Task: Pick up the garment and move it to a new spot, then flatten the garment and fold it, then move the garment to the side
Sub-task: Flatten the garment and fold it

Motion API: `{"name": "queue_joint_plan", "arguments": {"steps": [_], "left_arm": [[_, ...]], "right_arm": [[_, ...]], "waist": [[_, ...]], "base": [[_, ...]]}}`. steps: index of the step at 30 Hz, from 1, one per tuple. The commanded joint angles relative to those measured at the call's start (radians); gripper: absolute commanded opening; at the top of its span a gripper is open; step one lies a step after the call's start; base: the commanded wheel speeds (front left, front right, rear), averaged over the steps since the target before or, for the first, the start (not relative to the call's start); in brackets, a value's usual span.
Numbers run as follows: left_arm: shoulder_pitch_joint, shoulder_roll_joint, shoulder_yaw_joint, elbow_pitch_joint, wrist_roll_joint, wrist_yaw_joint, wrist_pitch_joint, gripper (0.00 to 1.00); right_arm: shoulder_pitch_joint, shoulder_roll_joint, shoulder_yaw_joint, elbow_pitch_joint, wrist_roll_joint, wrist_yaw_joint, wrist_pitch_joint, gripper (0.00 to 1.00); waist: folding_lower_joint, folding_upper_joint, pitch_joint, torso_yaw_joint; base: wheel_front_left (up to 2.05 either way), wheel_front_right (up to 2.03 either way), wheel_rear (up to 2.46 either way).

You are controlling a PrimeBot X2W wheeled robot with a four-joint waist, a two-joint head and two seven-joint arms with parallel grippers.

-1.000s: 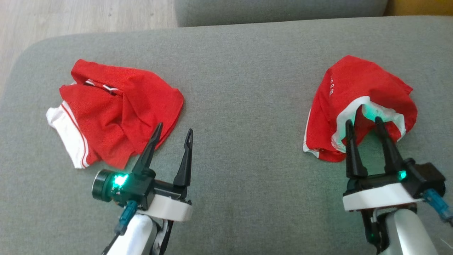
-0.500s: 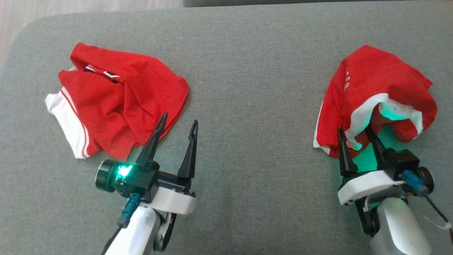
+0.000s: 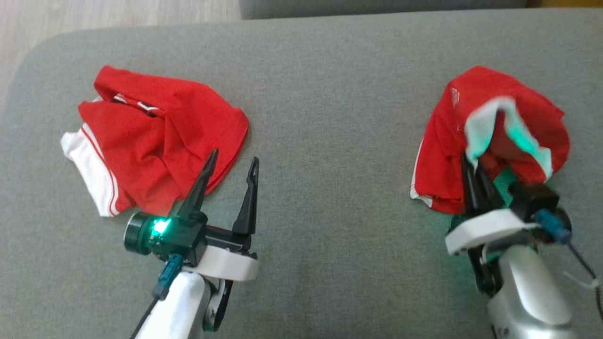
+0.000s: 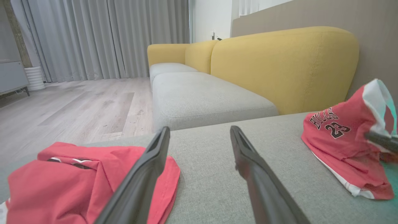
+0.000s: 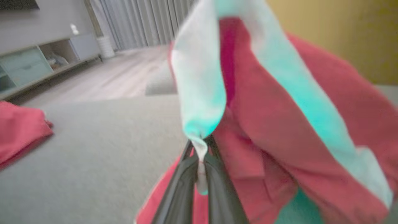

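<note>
Cushion (image 3: pixel 330 117) bears garment (image 3: pixel 443 141); yellow sofa (image 4: pixel 279 68), wood floor (image 4: pixel 77 105) beyond.

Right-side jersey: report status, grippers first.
Right gripper shut on red jersey, at its white trim. Left gripper open, at second red garment's edge. Jersey bunched on grey cushion, trim raised; nothing blocking.

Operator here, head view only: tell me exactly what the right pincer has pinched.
Observer: Right wrist view: the right pincer is shut on the white trim of the red jersey.
Operator: Read me the jersey's print.
Observer: Left wrist view: BULLS 23, in dark letters.
Operator: Name what stands beyond the grey cushion.
Observer: A yellow sofa, and grey curtains further off.
</note>
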Motion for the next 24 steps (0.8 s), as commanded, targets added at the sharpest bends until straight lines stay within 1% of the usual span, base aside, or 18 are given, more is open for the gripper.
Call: {"name": "queue_joint_plan", "arguments": {"steps": [1, 6, 9, 11, 15, 18, 21, 24], "left_arm": [[-0.020, 0.005, 0.037, -0.026, 0.006, 0.000, -0.009, 1.00], [-0.001, -0.006, 0.050, -0.023, 0.001, -0.006, -0.009, 1.00], [0.011, -0.012, 0.053, -0.023, -0.003, -0.010, -0.009, 1.00], [0.017, -0.016, 0.059, -0.025, -0.007, -0.013, -0.009, 1.00], [0.024, -0.023, 0.062, -0.026, -0.010, -0.018, -0.010, 1.00], [0.035, -0.028, 0.065, -0.023, -0.018, -0.019, -0.010, 1.00], [0.052, -0.031, 0.069, -0.021, -0.022, -0.018, -0.010, 1.00], [0.065, -0.032, 0.079, -0.024, -0.022, -0.018, -0.010, 1.00]], "right_arm": [[-0.017, -0.004, 0.026, -0.055, 0.011, -0.001, -0.006, 0.00], [-0.051, -0.004, 0.003, -0.219, 0.014, -0.001, -0.006, 0.00], [-0.118, -0.004, -0.025, -0.256, -0.021, -0.001, -0.001, 0.00], [-0.187, -0.004, -0.030, -0.265, -0.061, -0.001, 0.028, 0.00], [-0.350, -0.006, 0.000, -0.242, -0.098, -0.001, 0.097, 0.00], [-0.482, -0.006, 0.043, -0.190, -0.036, -0.001, 0.127, 0.00], [-0.605, -0.007, 0.100, -0.144, -0.004, -0.001, 0.108, 0.00], [-0.680, -0.012, 0.118, -0.110, 0.052, -0.001, 0.094, 0.00]], "waist": [[-0.0001, 0.0000, -0.012, -0.005], [-0.0001, 0.0000, -0.050, -0.010], [-0.0001, 0.0000, -0.074, -0.005], [-0.0001, 0.0000, -0.082, 0.004], [-0.0001, 0.0000, -0.098, 0.037], [-0.0001, 0.0000, -0.113, 0.062], [-0.0001, 0.0000, -0.128, 0.079], [-0.0001, 0.0000, -0.136, 0.080]], "base": [[0.00, 0.00, 0.00], [0.00, 0.00, 0.00], [0.00, 0.00, 0.00], [0.00, 0.00, 0.00], [0.00, 0.00, 0.00], [0.00, 0.00, 0.00], [0.00, 0.00, 0.00], [0.00, 0.00, 0.00]]}}
